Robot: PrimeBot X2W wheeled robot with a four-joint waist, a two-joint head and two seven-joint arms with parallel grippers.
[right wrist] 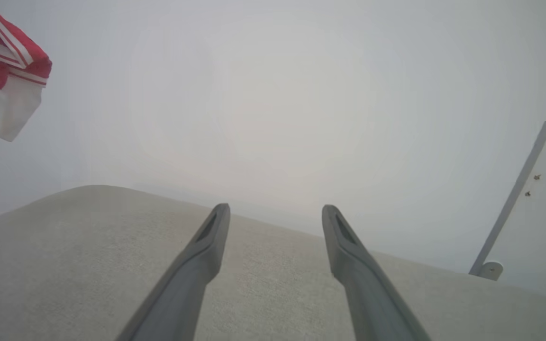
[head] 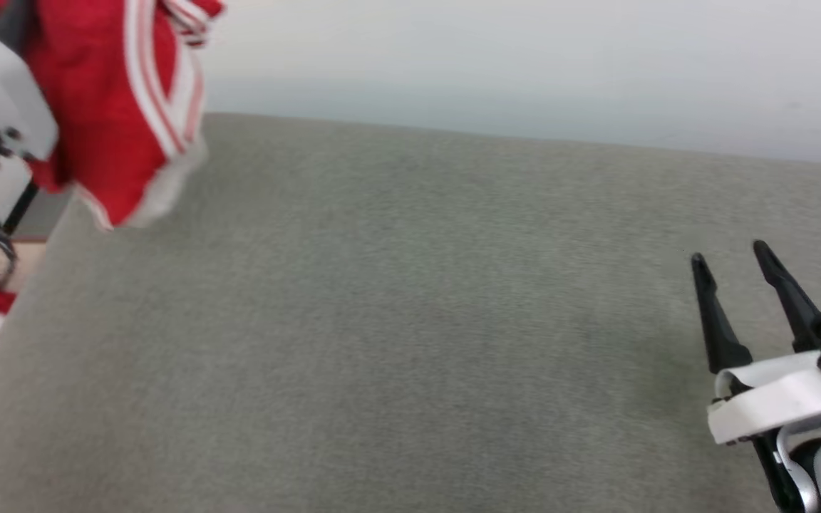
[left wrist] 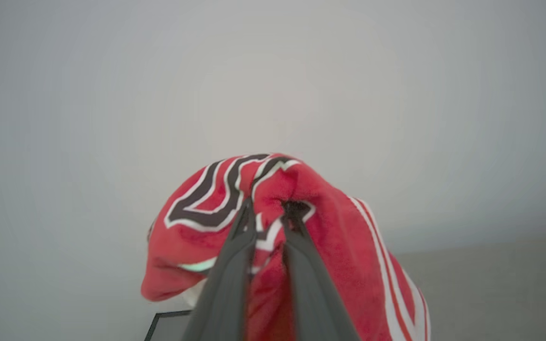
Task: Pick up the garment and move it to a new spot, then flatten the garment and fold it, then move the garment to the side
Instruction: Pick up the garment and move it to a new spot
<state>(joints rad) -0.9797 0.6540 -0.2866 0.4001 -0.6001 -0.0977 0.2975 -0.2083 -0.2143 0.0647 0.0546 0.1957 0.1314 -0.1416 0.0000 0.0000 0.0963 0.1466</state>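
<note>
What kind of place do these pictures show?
Probably an indoor room set up for folding clothes: a wide grey fabric-covered surface, a plain pale wall behind it, and a red garment held by the left gripper.

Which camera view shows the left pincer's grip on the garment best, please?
The left wrist view: the left pincer is shut on the garment at its lettering. The head view shows striped fabric hanging upper left; the right wrist view, a sleeve corner.

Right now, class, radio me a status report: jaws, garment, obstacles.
Left gripper: jaws shut on the garment, hanging bunched over grey surface left edge. Right gripper: jaws open, empty. No obstacle seen.
</note>
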